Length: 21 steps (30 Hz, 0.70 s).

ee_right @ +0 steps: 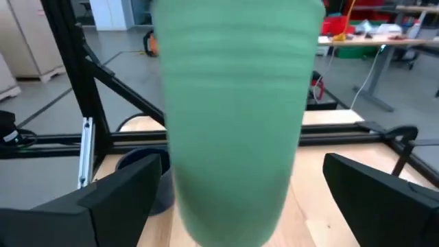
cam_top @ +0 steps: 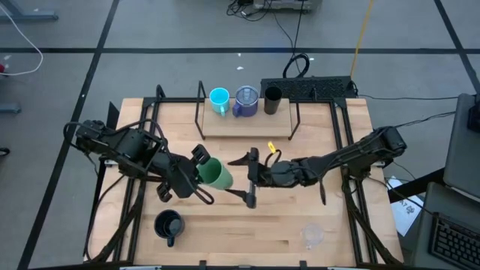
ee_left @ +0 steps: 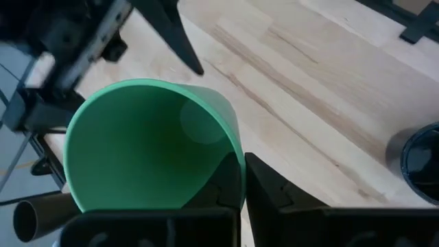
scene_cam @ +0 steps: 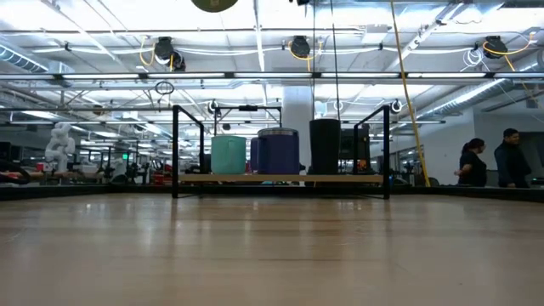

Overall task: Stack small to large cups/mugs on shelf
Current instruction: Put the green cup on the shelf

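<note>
Left gripper is clamped on the green cup, holding it up over the middle of the table; from the wrist camera I can see one dark finger pressed against the cup's rim, the mouth turned toward that camera. Facing it, the right gripper has its fingers spread wide with nothing between them, just beside the green cup, one finger to each side of it in that arm's own camera.

Back on the shelf, three vessels stand upright in a row: the cyan handled mug, then the blue-purple mug with silvery inside close beside it, then the dark tumbler. On the tabletop near the front edge, the black handled mug sits on the left arm's side, and the clear cup sits well apart from it on the right arm's side.

Two people stand far off in the room behind.
</note>
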Tool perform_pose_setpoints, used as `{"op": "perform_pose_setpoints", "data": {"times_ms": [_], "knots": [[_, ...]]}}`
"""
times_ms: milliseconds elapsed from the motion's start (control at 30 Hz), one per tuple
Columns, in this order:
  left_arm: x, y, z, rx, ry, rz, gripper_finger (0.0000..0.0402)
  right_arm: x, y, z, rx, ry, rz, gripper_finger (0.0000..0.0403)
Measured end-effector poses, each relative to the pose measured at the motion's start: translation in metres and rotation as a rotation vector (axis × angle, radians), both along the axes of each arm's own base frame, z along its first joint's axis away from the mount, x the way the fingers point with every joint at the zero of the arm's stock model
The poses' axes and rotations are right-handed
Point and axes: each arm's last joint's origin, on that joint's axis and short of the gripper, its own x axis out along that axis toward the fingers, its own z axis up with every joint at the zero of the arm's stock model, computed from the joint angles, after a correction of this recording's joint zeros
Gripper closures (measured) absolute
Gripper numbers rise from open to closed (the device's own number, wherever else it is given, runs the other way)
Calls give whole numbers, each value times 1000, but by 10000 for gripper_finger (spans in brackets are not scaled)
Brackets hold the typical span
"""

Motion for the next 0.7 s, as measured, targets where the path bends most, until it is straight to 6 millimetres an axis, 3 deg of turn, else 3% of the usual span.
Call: {"op": "perform_pose_setpoints", "data": {"times_ms": [367, 700], "knots": [[2, 2, 1, 30, -19, -34, 394, 8, -10, -7, 33, -1, -7, 15], [6, 2, 1, 34, -52, -53, 390, 9, -10, -7, 36, -4, 31, 77]]}}
